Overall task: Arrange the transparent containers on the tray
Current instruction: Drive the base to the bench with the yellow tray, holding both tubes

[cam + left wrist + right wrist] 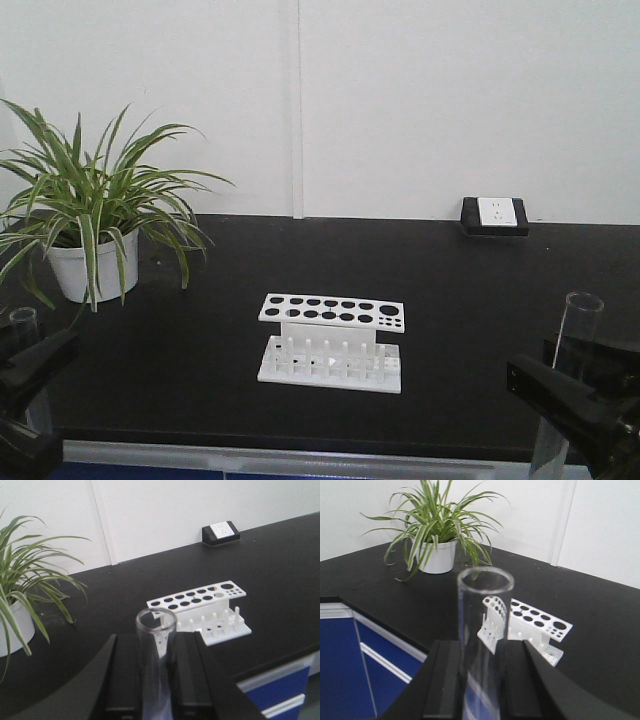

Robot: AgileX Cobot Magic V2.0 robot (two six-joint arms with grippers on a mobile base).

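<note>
1. Two tall, narrow tubes of smooth clear glass, each with a round rimmed mouth, stand upright, one per arm.
2. The left clear glass test tube (155, 667) is pinched between the flat matte-black fingers of the left gripper (156, 645), which is closed narrow on the glass. The right clear glass test tube (484, 605) sits the same way in the right gripper (484, 652).
3. One white perforated plastic tube rack (333, 340) stands mid-counter, between the two arms and well apart from both. Its top plate has two rows of round holes, and its base has rows of thin pegs.
4. One plant with long striped green-and-cream leaves (95, 190) grows in a round white pot at the far left. One white socket on a black block (494, 215) sits at the counter's back edge.
5. The matte black counter (470, 300) meets a plain white wall (450, 100) with one vertical seam. Glossy blue cabinet fronts (370, 665) lie below the counter's front edge.
</note>
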